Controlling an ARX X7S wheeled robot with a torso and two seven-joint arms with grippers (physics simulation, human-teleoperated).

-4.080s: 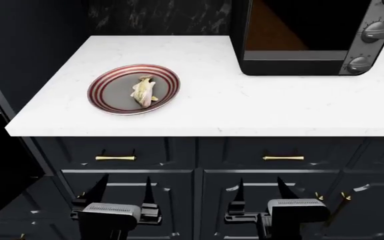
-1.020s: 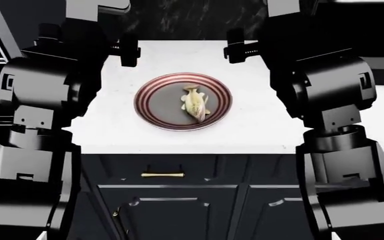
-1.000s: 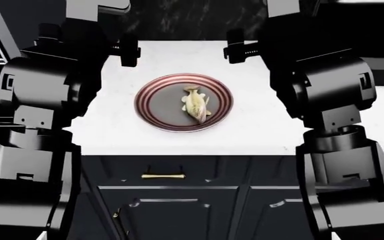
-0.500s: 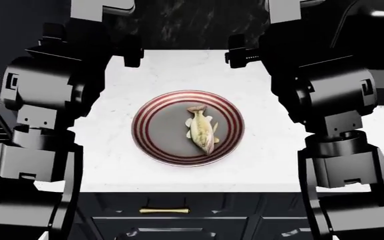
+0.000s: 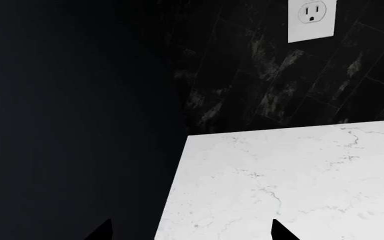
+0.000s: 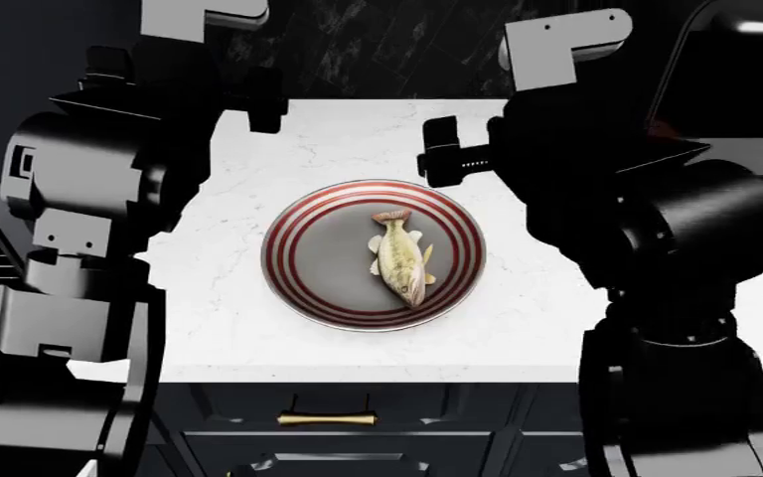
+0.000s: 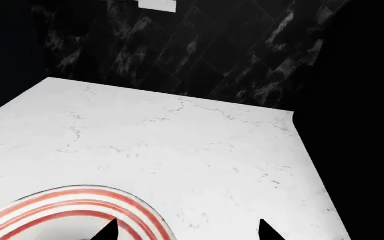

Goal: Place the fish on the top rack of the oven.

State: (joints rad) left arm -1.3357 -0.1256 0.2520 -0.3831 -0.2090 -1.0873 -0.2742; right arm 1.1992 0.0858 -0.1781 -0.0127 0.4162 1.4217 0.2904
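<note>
The fish (image 6: pixel 401 261) lies on the grey centre of the red-striped plate (image 6: pixel 295 221), tail toward the black tiled wall (image 7: pixel 199 45) and head toward us, with the plate resting on the white counter (image 6: pixel 355 139). We have not grasped it yet, so the step in hand is the reach.

Our right gripper (image 7: pixel 185 231) hovers with its fingertips spread wide and nothing between them; the plate rim sits just under its left tip, and the fish itself is out of that camera's sight, below and behind the tips. Our left gripper (image 5: pixel 188 231) is also spread and empty, over bare counter near the wall, well apart from the plate.

To do this well, we should draw the right gripper back over the plate's centre, turn the jaws to straddle the body across its narrow width, and descend squarely, probably closing at mid-body so the fish does not pivot.
</note>
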